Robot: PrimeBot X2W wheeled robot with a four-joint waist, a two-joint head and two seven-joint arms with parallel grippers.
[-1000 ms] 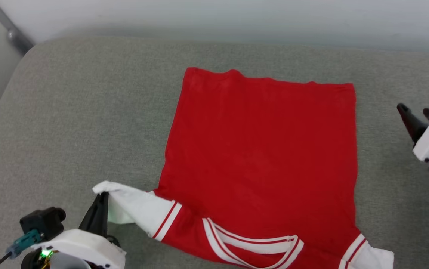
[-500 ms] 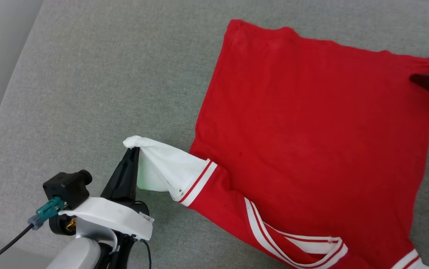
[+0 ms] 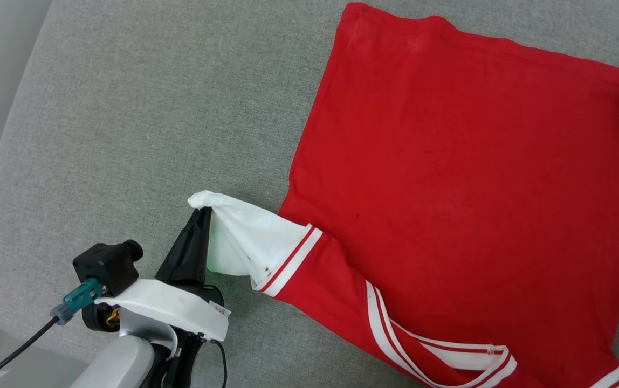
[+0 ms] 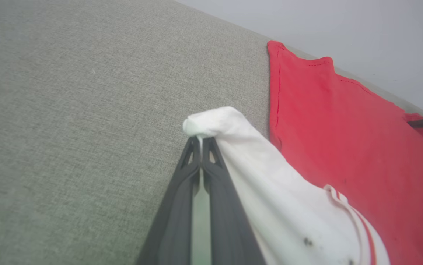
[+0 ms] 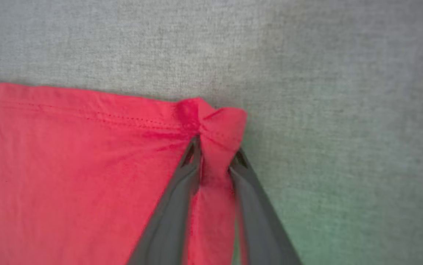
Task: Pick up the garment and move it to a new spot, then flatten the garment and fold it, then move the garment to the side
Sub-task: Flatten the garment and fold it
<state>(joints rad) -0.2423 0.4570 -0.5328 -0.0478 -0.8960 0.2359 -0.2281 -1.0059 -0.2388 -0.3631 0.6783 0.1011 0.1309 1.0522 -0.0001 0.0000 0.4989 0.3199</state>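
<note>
Looking down from the head view, you've got the garment [image 3: 449, 178] spread flat on the grey cushion [image 3: 142, 108], plain red side up, with the striped collar [image 3: 449, 353] at the robot's end. Your left gripper [image 3: 200, 211] is clamped tight on the tip of the white sleeve [image 3: 250, 240]. Your right gripper [image 5: 215, 149] has its fingers snug on either side of the bunched-up far hem corner, with red cloth filling the gap. A pale wall [image 4: 344, 25] sits behind the cushion. The cushion's rounded edge runs down the left, with loads of bare grey between it and the shirt.
</note>
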